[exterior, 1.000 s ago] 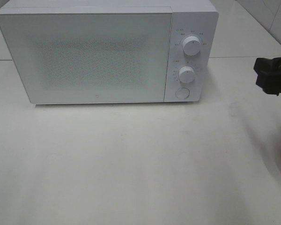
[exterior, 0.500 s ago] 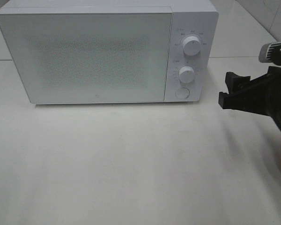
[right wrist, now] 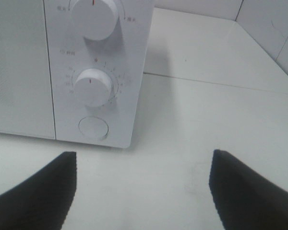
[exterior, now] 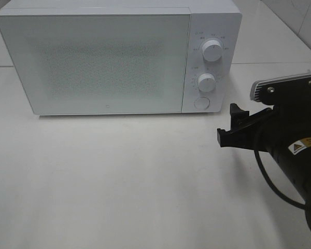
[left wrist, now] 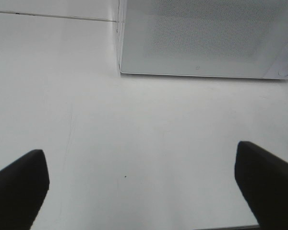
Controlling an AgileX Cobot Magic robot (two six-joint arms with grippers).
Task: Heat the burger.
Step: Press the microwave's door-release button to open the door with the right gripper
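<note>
The burger is out of view in every frame. A white microwave (exterior: 93, 62) stands at the back of the table with its door shut. My right gripper (exterior: 227, 126) hovers open and empty to the right of and in front of the control panel, pointing at it. The right wrist view shows that gripper (right wrist: 144, 191) facing the lower knob (right wrist: 91, 86) and the round door button (right wrist: 93, 128). My left gripper (left wrist: 141, 191) is open and empty over bare table in front of the microwave (left wrist: 201, 38); it does not show in the exterior view.
The microwave panel carries an upper knob (exterior: 212, 50), a lower knob (exterior: 206, 82) and a round button (exterior: 201, 102). The white table (exterior: 119, 176) stretches in front of it. A tiled wall (exterior: 300, 15) rises at the back right.
My right arm has come in from the right edge, leftward and nearer the front, closing on the microwave's panel. It now covers the pink thing at the right edge.
</note>
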